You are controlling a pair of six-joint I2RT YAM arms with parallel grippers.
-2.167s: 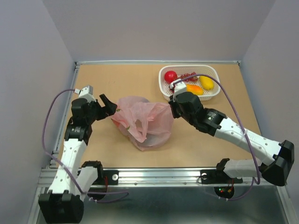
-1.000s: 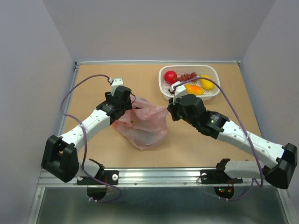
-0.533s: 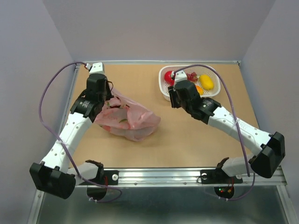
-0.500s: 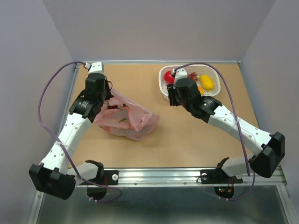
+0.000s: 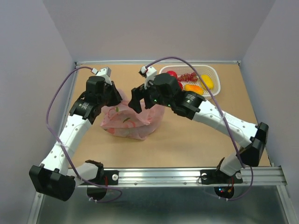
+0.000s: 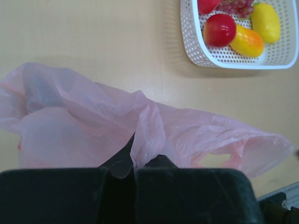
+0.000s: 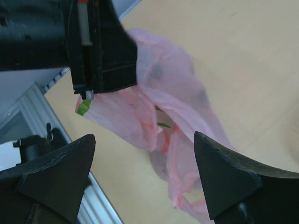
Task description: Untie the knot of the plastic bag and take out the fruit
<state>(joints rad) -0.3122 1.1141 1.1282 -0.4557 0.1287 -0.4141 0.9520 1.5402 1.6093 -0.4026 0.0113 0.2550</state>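
Note:
The pink plastic bag (image 5: 132, 122) hangs from my left gripper between both arms, its mouth loose. My left gripper (image 5: 115, 97) is shut on a fold of the plastic bag (image 6: 93, 116) at its upper left edge; in the left wrist view the film is pinched between the fingertips of the left gripper (image 6: 135, 163). My right gripper (image 5: 138, 103) hangs open just above the bag's top right, nothing between its fingers (image 7: 60, 172). Small green and reddish prints (image 5: 126, 120) show on the film, and a green one (image 7: 83, 107) sits near the left gripper.
A white basket (image 5: 205, 68) stands at the back right, partly behind my right arm, holding a red fruit (image 6: 219, 29), an orange one (image 6: 246, 41), a yellow one (image 6: 265, 21) and grapes (image 6: 236, 5). Walls close the table's left, back and right sides.
My left gripper shut on the bag and dragged it left and back. My right gripper let go of the bag, opened wide and swung left to above it.

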